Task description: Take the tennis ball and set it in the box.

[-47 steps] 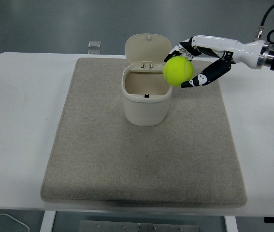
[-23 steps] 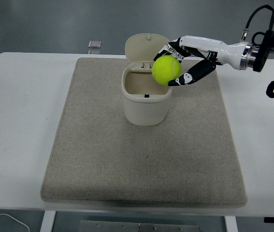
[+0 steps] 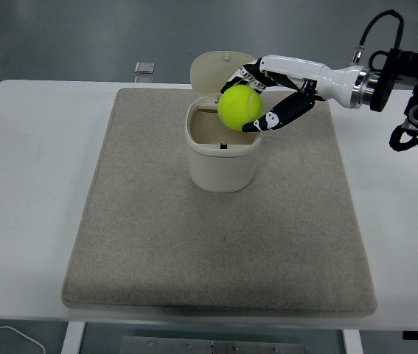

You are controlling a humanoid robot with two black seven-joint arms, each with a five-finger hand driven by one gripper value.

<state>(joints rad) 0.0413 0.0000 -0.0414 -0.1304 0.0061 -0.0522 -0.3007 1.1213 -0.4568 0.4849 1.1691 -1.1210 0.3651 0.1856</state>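
Note:
A yellow-green tennis ball [image 3: 239, 108] is held in my right hand [image 3: 256, 99], whose fingers are curled around it. The hand holds the ball just above the open mouth of the cream box [image 3: 222, 158], over its right part. The box stands on a grey mat [image 3: 216, 228] with its hinged lid [image 3: 216, 68] tipped up at the back. The right arm reaches in from the right edge. The left arm is out of view.
The mat covers most of the white table [image 3: 24, 162]. A small clear block [image 3: 144, 68] lies at the table's far edge, behind the mat. A white cable [image 3: 2, 333] shows below the table's near left edge.
My right hand has carried the ball leftward, from beside the box's right rim to above its opening.

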